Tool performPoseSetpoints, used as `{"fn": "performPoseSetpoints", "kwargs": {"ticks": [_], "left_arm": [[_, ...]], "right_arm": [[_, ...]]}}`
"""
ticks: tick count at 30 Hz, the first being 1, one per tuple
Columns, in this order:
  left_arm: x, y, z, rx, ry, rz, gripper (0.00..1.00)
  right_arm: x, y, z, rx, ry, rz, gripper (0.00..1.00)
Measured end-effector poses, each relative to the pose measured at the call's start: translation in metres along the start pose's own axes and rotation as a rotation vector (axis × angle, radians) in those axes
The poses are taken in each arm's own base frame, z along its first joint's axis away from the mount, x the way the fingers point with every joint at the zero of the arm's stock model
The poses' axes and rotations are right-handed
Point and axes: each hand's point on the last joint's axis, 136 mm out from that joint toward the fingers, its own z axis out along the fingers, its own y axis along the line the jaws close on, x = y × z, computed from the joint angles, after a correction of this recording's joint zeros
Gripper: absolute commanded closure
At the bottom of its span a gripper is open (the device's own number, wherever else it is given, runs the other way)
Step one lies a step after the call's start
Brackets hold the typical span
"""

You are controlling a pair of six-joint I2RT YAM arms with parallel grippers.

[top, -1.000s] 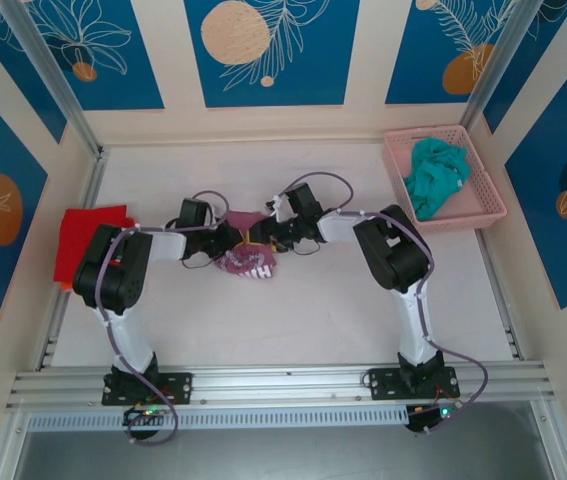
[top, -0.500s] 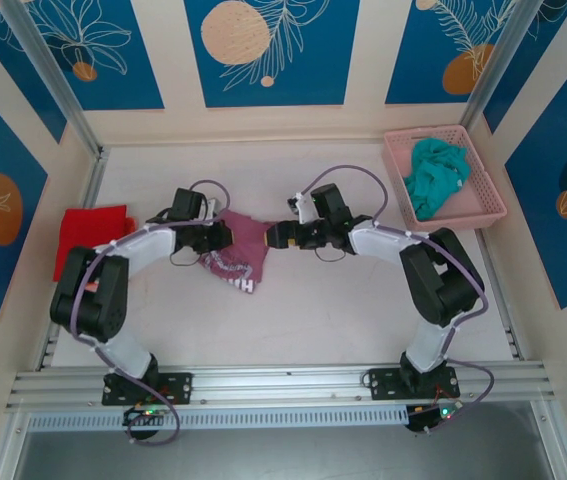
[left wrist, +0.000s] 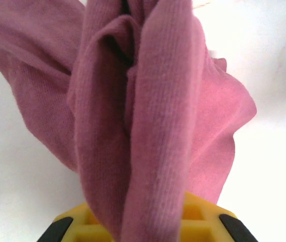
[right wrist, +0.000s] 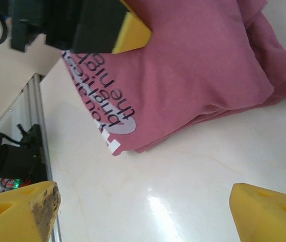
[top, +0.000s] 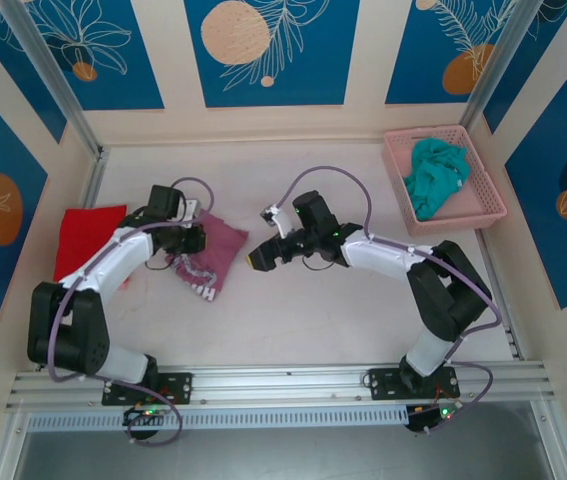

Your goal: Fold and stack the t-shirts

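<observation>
Progress looks about a third: the red t-shirt (top: 88, 240) lies folded at the left edge of the table (top: 303, 310), the mauve-pink t-shirt (top: 213, 255) hangs folded from the left gripper left of centre, and the teal t-shirt (top: 435, 175) is crumpled in the pink basket (top: 488, 205). Reaching forward with its elbow bent, the left gripper (top: 196, 240) is clamped on a fold of mauve-pink cloth; the right gripper (top: 259, 259), stretched leftward, hangs wide apart and empty just beside that shirt

The desk (top: 313, 320) lies bare along its near edge and far edge. The mauve t-shirt (top: 218, 240) hangs left of centre, the red t-shirt (top: 83, 235) blocks the left edge, and the pink basket (top: 489, 188) the far right corner.
</observation>
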Motion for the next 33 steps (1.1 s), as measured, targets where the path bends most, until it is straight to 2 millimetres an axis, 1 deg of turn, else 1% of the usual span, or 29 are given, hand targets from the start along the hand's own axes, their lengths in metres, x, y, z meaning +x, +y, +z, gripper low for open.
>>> {"fn": "performPoseSetpoints", "kwargs": {"ticks": [3,9,13,17,20,27,30,33], "left_arm": [[-0.003,0.024,-0.020,-0.057,-0.010,-0.019,1.00],[-0.012,0.073,-0.062,-0.155,-0.046,-0.071,1.00],[-0.025,0.108,-0.092,-0.219,-0.086,-0.095,1.00],[-0.038,0.136,-0.119,-0.256,-0.129,-0.123,1.00],[-0.051,0.152,-0.132,-0.267,-0.147,-0.126,1.00],[-0.075,0.185,-0.144,-0.257,-0.141,-0.134,1.00],[-0.078,0.199,-0.146,-0.266,-0.131,-0.144,1.00],[-0.073,0.213,-0.150,-0.280,-0.119,-0.167,1.00]], "right_arm": [[-0.007,0.020,0.001,-0.040,-0.010,-0.068,0.12],[-0.013,0.047,0.003,-0.103,-0.005,-0.165,0.12],[-0.014,0.064,0.006,-0.130,0.010,-0.233,0.12],[-0.011,0.079,0.010,-0.155,0.031,-0.278,0.12],[-0.010,0.087,0.011,-0.166,0.040,-0.292,0.12],[-0.012,0.091,0.011,-0.168,0.043,-0.310,0.12],[-0.010,0.089,0.012,-0.161,0.051,-0.303,0.12],[-0.008,0.089,0.012,-0.158,0.056,-0.300,0.12]]}}
